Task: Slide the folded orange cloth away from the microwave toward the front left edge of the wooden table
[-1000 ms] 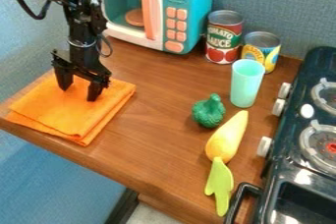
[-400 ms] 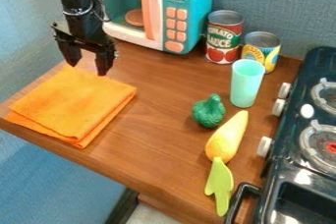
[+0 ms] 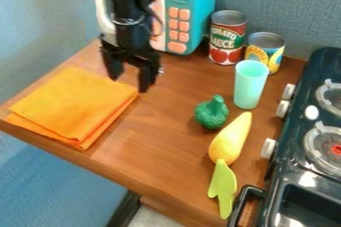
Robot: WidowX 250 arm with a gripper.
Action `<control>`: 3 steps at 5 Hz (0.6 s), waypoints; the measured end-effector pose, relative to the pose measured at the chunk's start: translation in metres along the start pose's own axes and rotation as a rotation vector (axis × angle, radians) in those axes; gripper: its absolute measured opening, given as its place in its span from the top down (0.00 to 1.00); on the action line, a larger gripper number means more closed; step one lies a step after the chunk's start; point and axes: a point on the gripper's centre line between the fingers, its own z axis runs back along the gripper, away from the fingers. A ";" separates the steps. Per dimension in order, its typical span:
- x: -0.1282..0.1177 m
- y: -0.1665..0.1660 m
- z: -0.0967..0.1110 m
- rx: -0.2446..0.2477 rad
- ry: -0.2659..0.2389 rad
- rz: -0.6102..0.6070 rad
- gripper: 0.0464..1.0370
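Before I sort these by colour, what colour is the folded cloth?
The cloth is orange, seen best in the camera view.

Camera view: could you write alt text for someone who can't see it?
An open black claw hangs beside a folded orange cloth on a wooden counter, before a toy microwave. To the right: two cans, cup, green toy, yellow toy, stove.

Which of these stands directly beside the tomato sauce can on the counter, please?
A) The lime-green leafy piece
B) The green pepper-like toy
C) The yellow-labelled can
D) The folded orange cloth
C: the yellow-labelled can stands right beside the tomato sauce can, near the back wall.
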 end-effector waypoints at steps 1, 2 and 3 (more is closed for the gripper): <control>-0.003 -0.014 0.009 0.041 -0.009 -0.066 0.04; -0.007 -0.023 0.016 0.050 -0.010 -0.087 0.04; -0.003 -0.030 0.028 -0.041 0.155 -0.169 0.04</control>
